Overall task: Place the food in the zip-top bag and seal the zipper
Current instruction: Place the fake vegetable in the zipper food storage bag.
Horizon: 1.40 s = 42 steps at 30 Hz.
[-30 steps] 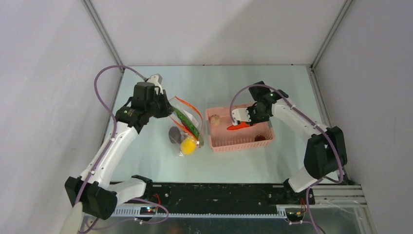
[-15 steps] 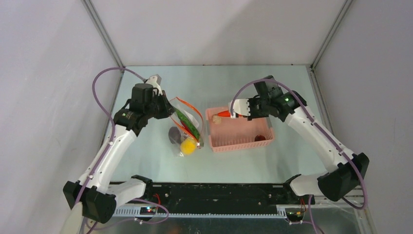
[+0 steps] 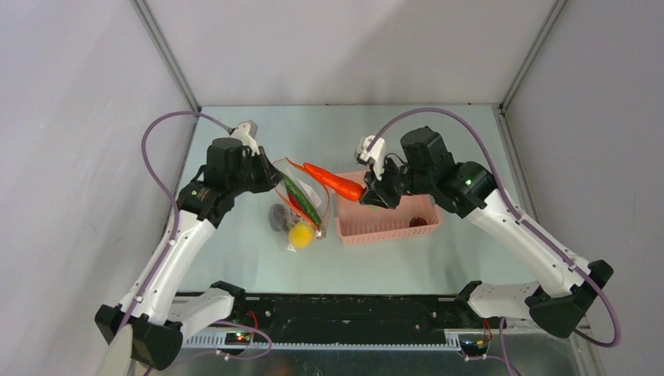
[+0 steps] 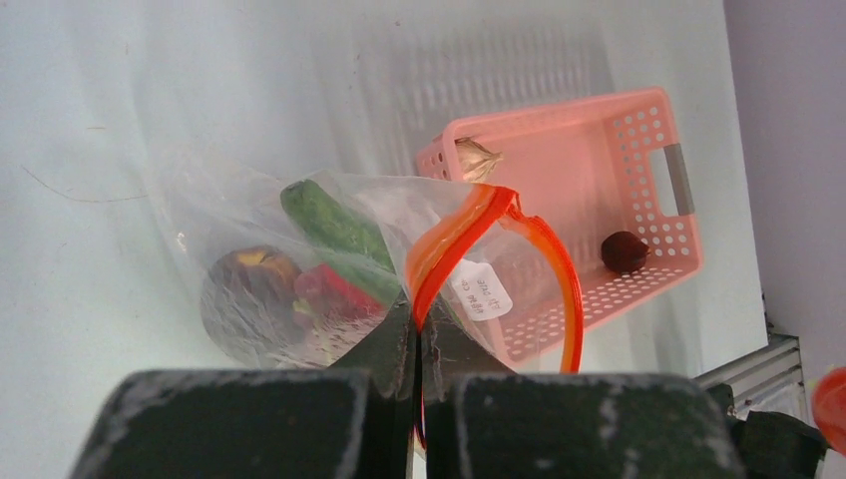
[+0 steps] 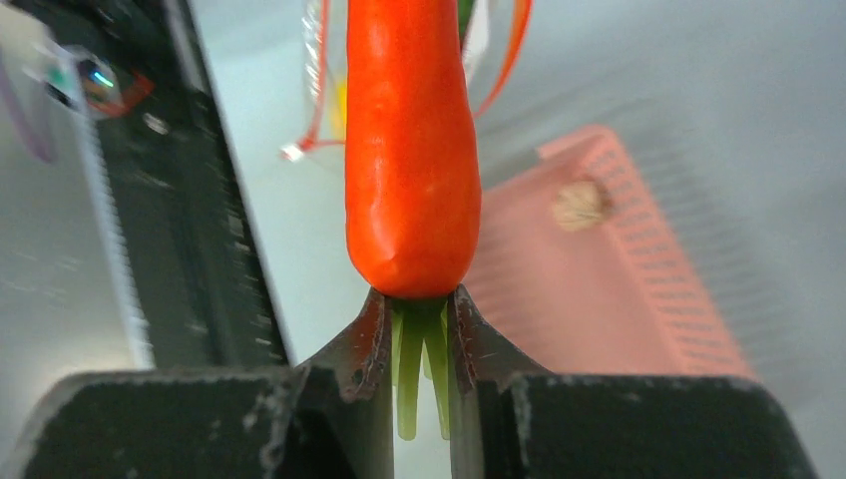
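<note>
The orange carrot, pinched by its green stem in the right gripper, was held over the pink basket, aimed at the zip-top bag, whose zipper was clamped between the pressed-together fingers of the left gripper; insertion was judged next.

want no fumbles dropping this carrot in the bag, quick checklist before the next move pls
1. Right hand grips the carrot: shut on its green stem end. Ok.
2. Left hand holds the bag's mouth up: shut on the zipper. Ok.
3. Mouth of the bag is wide enough for the carrot: the strip loops open, but the width is hard to judge. Cannot tell.
4. Carrot tip points at the mouth: it looks so from the top view. Ok.
5. All food is out of the basket: a tan piece and a dark red piece lie in it. Not ok.
</note>
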Motion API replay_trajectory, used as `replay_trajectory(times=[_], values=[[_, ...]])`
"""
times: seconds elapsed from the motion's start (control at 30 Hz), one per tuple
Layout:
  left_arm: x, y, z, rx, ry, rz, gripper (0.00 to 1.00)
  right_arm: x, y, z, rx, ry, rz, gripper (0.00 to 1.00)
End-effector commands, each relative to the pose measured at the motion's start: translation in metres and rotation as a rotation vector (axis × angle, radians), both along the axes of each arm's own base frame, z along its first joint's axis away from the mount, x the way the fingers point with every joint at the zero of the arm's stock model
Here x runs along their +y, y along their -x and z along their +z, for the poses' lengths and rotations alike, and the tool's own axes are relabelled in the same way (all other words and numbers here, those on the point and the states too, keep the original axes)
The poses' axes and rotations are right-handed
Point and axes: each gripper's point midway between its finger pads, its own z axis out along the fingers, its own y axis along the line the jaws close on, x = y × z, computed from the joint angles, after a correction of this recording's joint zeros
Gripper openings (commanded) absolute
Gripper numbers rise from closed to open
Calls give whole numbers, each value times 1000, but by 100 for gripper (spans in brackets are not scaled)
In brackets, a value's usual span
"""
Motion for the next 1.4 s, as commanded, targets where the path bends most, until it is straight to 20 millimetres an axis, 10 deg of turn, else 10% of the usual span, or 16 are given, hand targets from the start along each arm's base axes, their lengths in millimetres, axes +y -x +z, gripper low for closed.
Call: replay_trajectory(times=[0.0, 0.6, 1.37], values=[[-7, 3, 28, -91, 42, -22, 0, 31, 29, 10, 348, -187, -84, 0], [-8, 12, 41, -124, 35, -19, 1, 73, 67, -38, 776, -85, -213, 0], [-29, 23, 37, -109, 72, -113, 1, 142, -19, -43, 894, -146, -527, 0]])
